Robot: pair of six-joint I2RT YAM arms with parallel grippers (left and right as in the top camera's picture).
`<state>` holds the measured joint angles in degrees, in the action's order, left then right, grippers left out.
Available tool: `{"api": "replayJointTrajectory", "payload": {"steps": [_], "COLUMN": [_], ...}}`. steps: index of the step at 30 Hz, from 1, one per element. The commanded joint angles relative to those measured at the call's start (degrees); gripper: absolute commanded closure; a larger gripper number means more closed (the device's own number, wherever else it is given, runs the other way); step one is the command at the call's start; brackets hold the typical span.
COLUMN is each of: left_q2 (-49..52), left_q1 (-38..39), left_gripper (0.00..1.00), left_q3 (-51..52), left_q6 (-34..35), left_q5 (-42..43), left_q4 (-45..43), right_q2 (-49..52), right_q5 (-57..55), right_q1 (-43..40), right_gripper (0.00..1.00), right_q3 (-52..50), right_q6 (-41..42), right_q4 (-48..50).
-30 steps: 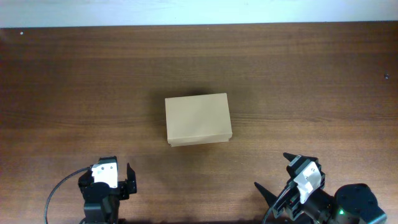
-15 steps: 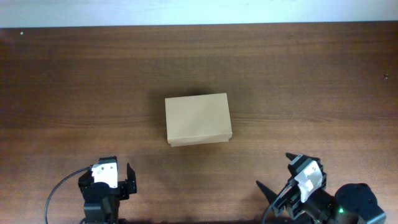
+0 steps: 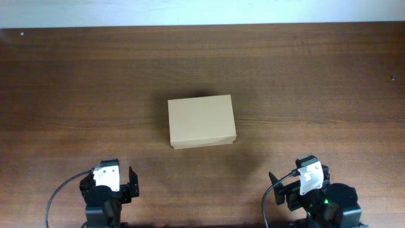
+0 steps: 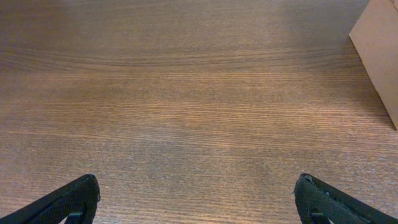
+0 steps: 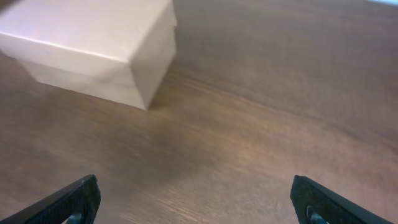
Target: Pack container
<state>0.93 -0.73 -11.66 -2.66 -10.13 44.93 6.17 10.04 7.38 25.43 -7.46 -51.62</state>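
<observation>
- Overhead, the tan cardboard container sits closed at the middle of the wooden surface, exactly where it lay a second ago. The right tool, angled a moment earlier, has swung square and dropped lower. The left tool has not stirred. Both are well apart from the box.
- From the left wrist, the fingers are spread wide over bare wood, grasping nothing. Only a corner of the container shows, at upper right.
- From the right wrist, the fingers are likewise released and empty. The container stands ahead to the left, lid down, untouched.
- With nothing loose to pack in sight and the right arm moving lower, the job looks either finished or not yet begun. The views cannot settle which.
</observation>
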Motion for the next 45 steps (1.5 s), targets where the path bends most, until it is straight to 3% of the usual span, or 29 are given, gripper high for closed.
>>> {"api": "replayJointTrajectory", "payload": {"steps": [1,10,45], "left_q2": [-0.63,-0.63,-0.63], "left_q1": [-0.09,-0.09,-0.09], "left_gripper": [0.00,0.01,0.00], "left_q3": [0.59,0.59,0.59], "left_q6": [-1.09,-1.09,-1.09], "left_q5": [-0.63,-0.63,-0.63], "left_q4": [0.07,0.07,0.07], "right_q2": [-3.67,-6.03,-6.03], "right_q5": [1.33,3.43,2.86], "right_q1": [-3.58,-6.71,-6.69], "right_gripper": [0.01,0.01,0.01], "right_q3": [-3.93,-10.69,-11.39], "right_q6": [0.48,0.90,0.90], "right_q4": [0.26,0.55,2.54]}}
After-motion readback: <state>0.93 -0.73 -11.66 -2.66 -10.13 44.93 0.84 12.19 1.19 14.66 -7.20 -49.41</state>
